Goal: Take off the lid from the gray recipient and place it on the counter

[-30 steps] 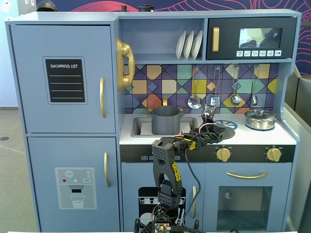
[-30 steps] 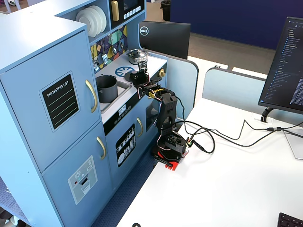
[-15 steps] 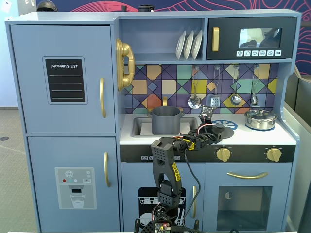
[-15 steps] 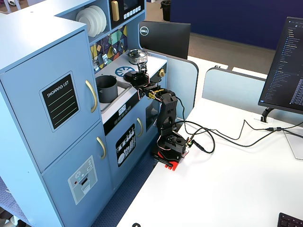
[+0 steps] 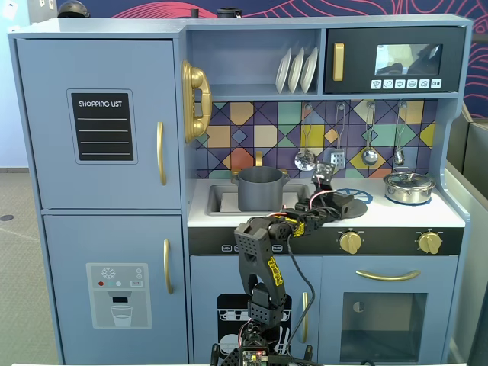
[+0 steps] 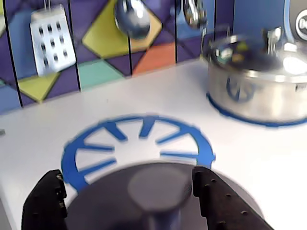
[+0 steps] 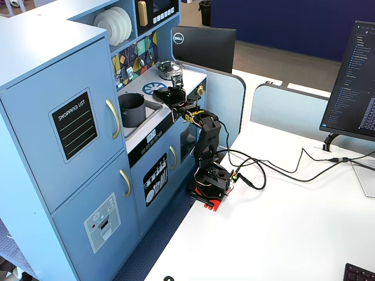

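Observation:
The dark gray lid [image 6: 158, 201] with its central knob lies low between my gripper's fingers in the wrist view, over the near edge of the blue burner mark [image 6: 139, 139] on the white counter [image 6: 144, 91]. My gripper [image 6: 127, 176] is open: the right finger [image 6: 211, 196] is at the knob's edge and the left finger [image 6: 45, 199] stands well apart. The gray recipient [image 5: 259, 188] stands uncovered in the sink, left of the gripper [image 5: 334, 200], and shows in both fixed views [image 7: 132, 109]. In both fixed views the lid is partly hidden by the gripper [image 7: 174, 93].
A shiny silver pot [image 6: 259, 81] with its own lid stands on the right burner [image 5: 408, 187]. Utensils [image 6: 48, 38] hang on the tiled back wall. The arm's base [image 7: 211, 181] sits on a white desk in front of the kitchen.

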`<state>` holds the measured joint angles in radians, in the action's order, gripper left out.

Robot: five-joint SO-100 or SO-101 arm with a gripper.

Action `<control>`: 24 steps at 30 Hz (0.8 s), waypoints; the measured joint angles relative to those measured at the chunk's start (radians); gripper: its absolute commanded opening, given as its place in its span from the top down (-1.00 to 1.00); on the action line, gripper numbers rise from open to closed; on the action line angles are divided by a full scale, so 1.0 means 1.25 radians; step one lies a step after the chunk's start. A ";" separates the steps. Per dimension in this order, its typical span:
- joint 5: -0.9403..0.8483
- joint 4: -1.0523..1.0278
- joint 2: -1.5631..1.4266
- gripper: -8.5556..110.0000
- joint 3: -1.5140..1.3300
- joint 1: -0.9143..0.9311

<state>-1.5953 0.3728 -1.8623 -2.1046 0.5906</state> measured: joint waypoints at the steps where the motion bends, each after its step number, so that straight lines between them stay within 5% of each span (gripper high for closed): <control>1: 0.000 0.000 -0.013 0.47 0.001 0.000; 8: 0.034 -0.233 -0.239 0.86 0.016 -0.059; 17: 0.129 -0.954 -0.661 0.86 -0.039 -0.298; 24: 0.079 -1.109 -0.798 0.86 -0.302 -0.434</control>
<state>-1.4972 -1.0140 -2.8593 -2.4820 0.0476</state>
